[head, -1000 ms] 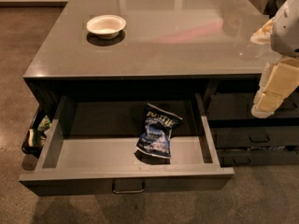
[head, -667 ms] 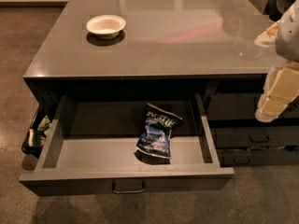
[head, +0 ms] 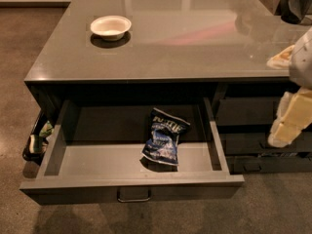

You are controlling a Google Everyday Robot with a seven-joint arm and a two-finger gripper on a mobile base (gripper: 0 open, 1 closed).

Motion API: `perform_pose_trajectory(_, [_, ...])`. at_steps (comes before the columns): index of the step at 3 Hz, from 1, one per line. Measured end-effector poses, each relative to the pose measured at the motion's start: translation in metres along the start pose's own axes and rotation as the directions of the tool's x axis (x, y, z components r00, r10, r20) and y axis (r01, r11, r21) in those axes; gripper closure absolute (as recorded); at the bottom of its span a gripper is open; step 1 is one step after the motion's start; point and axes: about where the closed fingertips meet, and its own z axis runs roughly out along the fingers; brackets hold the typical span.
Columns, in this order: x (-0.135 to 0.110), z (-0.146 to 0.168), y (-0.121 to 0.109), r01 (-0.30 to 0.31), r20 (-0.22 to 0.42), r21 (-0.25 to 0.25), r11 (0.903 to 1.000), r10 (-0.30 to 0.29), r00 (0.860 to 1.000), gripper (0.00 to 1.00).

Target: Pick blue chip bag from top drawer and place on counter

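The blue chip bag (head: 164,137) lies crinkled on the floor of the open top drawer (head: 97,160), right of its middle. The drawer is pulled out below the counter (head: 185,43), and its metal handle (head: 133,196) faces me. My gripper (head: 291,117), cream coloured, hangs at the right edge of the view. It is in front of the narrower drawers, to the right of the open drawer and well apart from the bag. It holds nothing that I can see.
A white bowl (head: 110,27) stands on the counter at the back left. Green-and-black packaging (head: 39,139) sits in a dark holder left of the drawer. Narrower dark drawers (head: 248,116) are shut at the right. Dark objects (head: 287,1) stand at the counter's far right.
My gripper has moved down and slightly right along the right edge of the view. The bag, drawer and bowl have not moved.
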Motion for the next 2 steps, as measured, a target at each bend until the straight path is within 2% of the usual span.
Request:
perform_pose_trajectory(1, [-0.013,0.036,0.01,0.038,0.034,-0.059,0.9976,-0.036,0.999,0.0])
perform_pose_trajectory(2, [-0.031,0.057,0.012,0.061,0.064,-0.092,0.994,-0.055,0.996,0.0])
